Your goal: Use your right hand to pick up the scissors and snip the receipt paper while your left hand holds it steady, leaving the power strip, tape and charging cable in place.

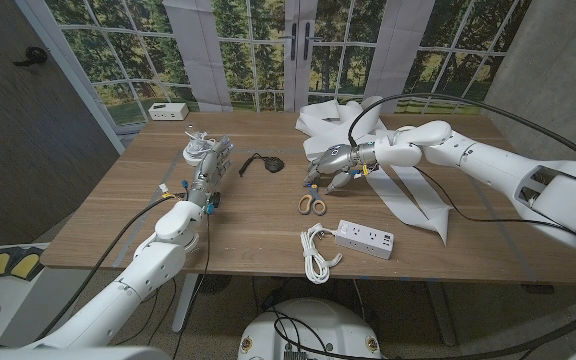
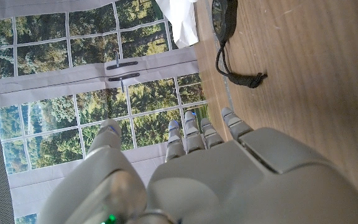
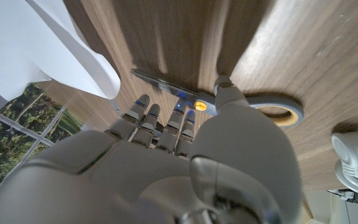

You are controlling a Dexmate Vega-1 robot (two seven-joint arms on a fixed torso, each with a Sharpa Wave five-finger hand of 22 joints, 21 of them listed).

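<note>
- My right hand (image 1: 334,166) hovers centre frame, fingers (image 3: 143,116) apart, holding nothing.
- Scissors (image 1: 312,204) lie just below it, long axis running up-frame.
- Left hand (image 1: 208,166) farther, empty.

Your right arm reaches across the table, its hand (image 1: 334,165) hovering palm-down just above the scissors (image 1: 312,204), fingers (image 3: 146,121) loosely extended and holding nothing. Your left hand (image 1: 208,165) stands well left of the scissors, fingers straight and empty.
</note>
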